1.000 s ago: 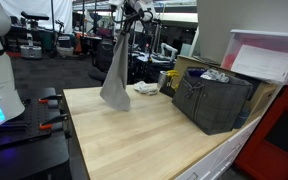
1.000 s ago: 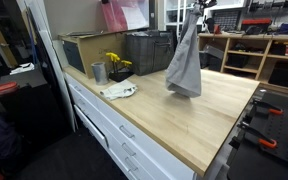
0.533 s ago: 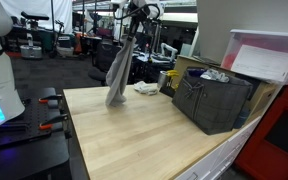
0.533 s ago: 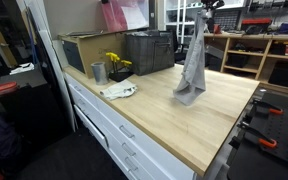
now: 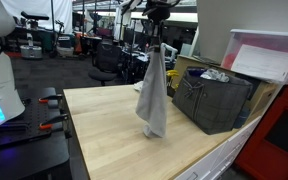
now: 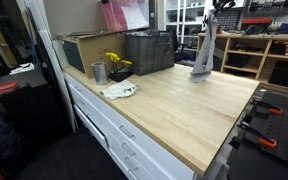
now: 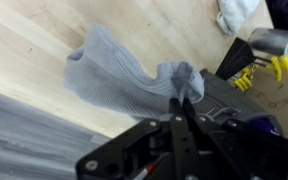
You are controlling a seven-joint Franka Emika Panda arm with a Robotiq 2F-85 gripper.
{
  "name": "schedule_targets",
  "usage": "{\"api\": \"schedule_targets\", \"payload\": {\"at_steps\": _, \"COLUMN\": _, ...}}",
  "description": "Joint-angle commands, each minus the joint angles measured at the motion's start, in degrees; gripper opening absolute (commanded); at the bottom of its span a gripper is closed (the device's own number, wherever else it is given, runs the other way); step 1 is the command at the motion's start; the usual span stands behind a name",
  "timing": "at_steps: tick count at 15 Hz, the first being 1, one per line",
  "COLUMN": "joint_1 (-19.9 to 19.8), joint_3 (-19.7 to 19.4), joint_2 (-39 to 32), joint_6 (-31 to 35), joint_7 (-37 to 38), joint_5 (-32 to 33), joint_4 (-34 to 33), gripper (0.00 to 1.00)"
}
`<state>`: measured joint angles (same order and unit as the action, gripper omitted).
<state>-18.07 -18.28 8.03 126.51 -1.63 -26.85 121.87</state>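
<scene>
Your grey cloth [image 5: 152, 95] has swung across the wooden tabletop [image 5: 104, 130] toward the dark grey bag [image 5: 214, 100]. Your gripper [image 7: 181, 100] is clamped on its top corner, so it hangs straight down, its lower edge at the wood. Farther back sit a white rag [image 6: 119, 91] and a metal cup [image 6: 98, 72].

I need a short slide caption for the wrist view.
The shut gripper holds a grey cloth over the wooden table.

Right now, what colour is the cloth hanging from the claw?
Plain grey cloth, no pattern; it shows best in an exterior view.
</scene>
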Motion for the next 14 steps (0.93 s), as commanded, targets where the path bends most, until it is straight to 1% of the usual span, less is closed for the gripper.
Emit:
{"api": "schedule_targets", "payload": {"at_steps": 1, "joint_1": 1.18, "joint_3": 0.37, "joint_2": 0.34, "joint_6": -6.35, "joint_7": 5.12, "joint_5": 3.45, "joint_4": -0.22, "gripper": 0.01}}
{"api": "schedule_targets", "payload": {"at_steps": 2, "joint_1": 2.82, "joint_3": 1.11, "joint_2": 2.76, "joint_6": -5.32, "joint_7": 1.94, "joint_5": -0.3, "joint_4": 2.36, "gripper": 0.01}}
{"api": "schedule_targets", "payload": {"at_steps": 3, "joint_1": 3.61, "joint_3": 1.6, "joint_2": 3.58, "joint_6": -7.97, "joint_7": 1.26, "joint_5": -1.81, "joint_4": 2.91, "gripper": 0.01}}
{"api": "schedule_targets", "payload": {"at_steps": 4, "joint_1": 4.47, "joint_3": 1.85, "joint_2": 4.09, "joint_6": -10.15, "joint_7": 0.24, "joint_5": -3.95, "joint_4": 3.02, "gripper": 0.29}}
{"api": "schedule_targets", "payload": {"at_steps": 5, "joint_1": 5.2, "joint_3": 1.86, "joint_2": 4.16, "joint_6": -12.63, "joint_7": -1.15, "joint_5": -6.17, "joint_4": 2.77, "gripper": 0.3}}
{"api": "schedule_targets", "payload": {"at_steps": 7, "joint_1": 6.06, "joint_3": 1.16, "joint_2": 3.37, "joint_6": -19.0, "joint_7": -4.27, "joint_5": -9.88, "joint_4": 1.32, "gripper": 0.44}}
{"api": "schedule_targets", "payload": {"at_steps": 8, "joint_1": 6.09, "joint_3": 0.66, "joint_2": 3.0, "joint_6": -22.37, "joint_7": -6.11, "joint_5": -11.43, "joint_4": 0.9, "gripper": 0.52}}
{"api": "schedule_targets", "payload": {"at_steps": 11, "joint_1": 4.76, "joint_3": -1.51, "joint_2": 0.72, "joint_6": -34.11, "joint_7": -11.06, "joint_5": -14.74, "joint_4": -0.5, "gripper": 0.75}}
{"api": "schedule_targets", "payload": {"at_steps": 12, "joint_1": 4.04, "joint_3": -1.86, "joint_2": 0.04, "joint_6": -35.86, "joint_7": -10.67, "joint_5": -13.84, "joint_4": -0.56, "gripper": 0.83}}
{"api": "schedule_targets", "payload": {"at_steps": 13, "joint_1": 3.44, "joint_3": -2.0, "joint_2": -0.47, "joint_6": -36.18, "joint_7": -10.25, "joint_5": -12.81, "joint_4": -0.23, "gripper": 0.89}}
{"api": "schedule_targets", "payload": {"at_steps": 14, "joint_1": 2.71, "joint_3": -1.44, "joint_2": -0.99, "joint_6": -33.08, "joint_7": -7.91, "joint_5": -10.24, "joint_4": 0.42, "gripper": 0.96}}
